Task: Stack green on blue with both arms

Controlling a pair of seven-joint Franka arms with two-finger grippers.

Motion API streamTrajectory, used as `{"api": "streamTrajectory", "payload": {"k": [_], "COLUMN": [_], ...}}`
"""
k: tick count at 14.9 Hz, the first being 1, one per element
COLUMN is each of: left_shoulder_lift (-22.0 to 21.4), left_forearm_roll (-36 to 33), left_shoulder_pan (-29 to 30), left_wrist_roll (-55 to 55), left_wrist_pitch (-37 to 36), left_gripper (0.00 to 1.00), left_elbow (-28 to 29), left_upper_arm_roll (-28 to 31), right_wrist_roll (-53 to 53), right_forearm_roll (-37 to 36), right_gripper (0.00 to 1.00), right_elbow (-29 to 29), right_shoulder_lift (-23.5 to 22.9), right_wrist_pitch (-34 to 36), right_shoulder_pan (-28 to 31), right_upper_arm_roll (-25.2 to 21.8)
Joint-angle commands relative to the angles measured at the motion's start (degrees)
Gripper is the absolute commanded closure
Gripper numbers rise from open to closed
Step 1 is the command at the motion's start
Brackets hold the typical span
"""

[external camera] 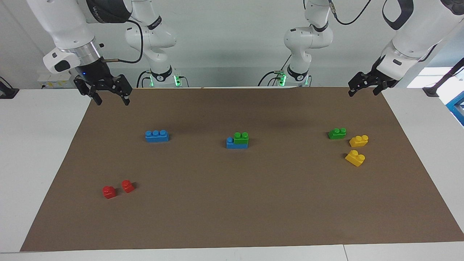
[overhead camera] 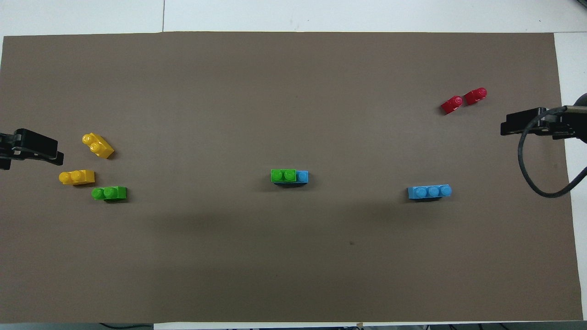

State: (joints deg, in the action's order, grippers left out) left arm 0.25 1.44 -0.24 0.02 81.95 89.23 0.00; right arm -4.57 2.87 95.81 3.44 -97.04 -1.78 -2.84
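In the middle of the brown mat a green brick (external camera: pixel 241 137) (overhead camera: pixel 283 175) sits on one end of a blue brick (external camera: pixel 232 144) (overhead camera: pixel 302 176), leaving one blue stud bare. Another green brick (external camera: pixel 337 133) (overhead camera: pixel 109 193) lies loose toward the left arm's end. Another blue brick (external camera: pixel 157 136) (overhead camera: pixel 429 191) lies alone toward the right arm's end. My right gripper (external camera: pixel 112 101) (overhead camera: pixel 523 127) hangs open and empty over the mat's edge at its own end. Over the mat's edge at the other end hovers my left gripper (external camera: pixel 363 92) (overhead camera: pixel 28 149), open and empty too.
Two yellow bricks (external camera: pixel 359 140) (external camera: pixel 355 158) lie beside the loose green brick. Two small red bricks (external camera: pixel 109 192) (external camera: pixel 127 186) lie farther from the robots than the lone blue brick. White table surrounds the mat (external camera: pixel 232 210).
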Motion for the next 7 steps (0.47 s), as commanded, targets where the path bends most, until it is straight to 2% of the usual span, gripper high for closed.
{"api": "streamTrajectory", "payload": {"k": [1,7], "left_shoulder_lift": [-0.34,-0.51], "left_forearm_roll": [-1.00,-1.00], "left_shoulder_pan": [-0.03,-0.02], "left_wrist_roll": [0.59,0.42], "left_wrist_pitch": [0.40,0.40], "left_gripper": [0.00,0.00], "left_elbow": [-0.38,-0.38], "left_upper_arm_roll": [0.26,0.27], "right_wrist_roll": [0.88,0.96], "right_forearm_roll": [-1.64,-4.09], "right_gripper": [0.00,0.00], "right_elbow": [-1.77,-0.80], "right_shoulder_lift": [-0.98,-0.19], "right_wrist_pitch": [1.77,4.49], "right_shoulder_pan": [0.47,0.64], "right_upper_arm_roll": [0.11,0.29]}}
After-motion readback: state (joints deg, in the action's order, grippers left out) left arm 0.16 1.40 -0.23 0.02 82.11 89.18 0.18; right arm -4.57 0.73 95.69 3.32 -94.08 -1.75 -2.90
